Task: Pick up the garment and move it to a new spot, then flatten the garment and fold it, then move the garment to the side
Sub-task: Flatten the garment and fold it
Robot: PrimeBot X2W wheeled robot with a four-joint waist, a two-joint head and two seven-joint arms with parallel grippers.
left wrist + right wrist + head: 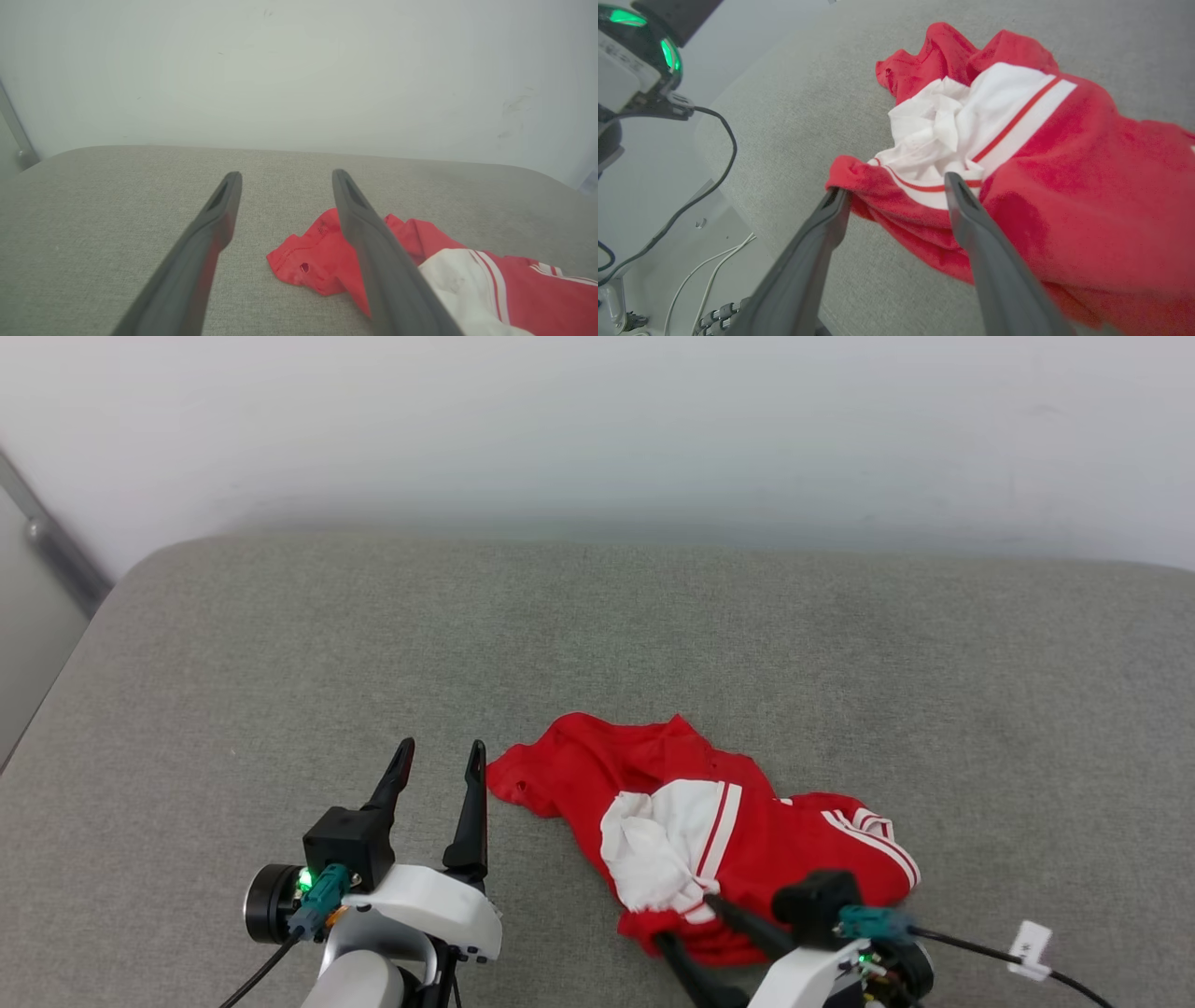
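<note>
R claw [689,919] open, astride bunched edge of garment [775,845]; if it pinches one layer only, cloth prob slips on lift. L claw [442,749] open, empty.

Left tool [442,747] and right tool [686,919]: long dark-grey tapered fingers [471,812] on black blocks [350,845], glossy white shells [429,896], teal connectors [322,889], green lights [304,877], black cables [971,947], one carrying a white tag [1027,947].

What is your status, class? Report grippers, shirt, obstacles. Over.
Left gripper open, empty, beside shirt. Right gripper open, astride crumpled shirt's near edge. Nothing in the way.
</note>
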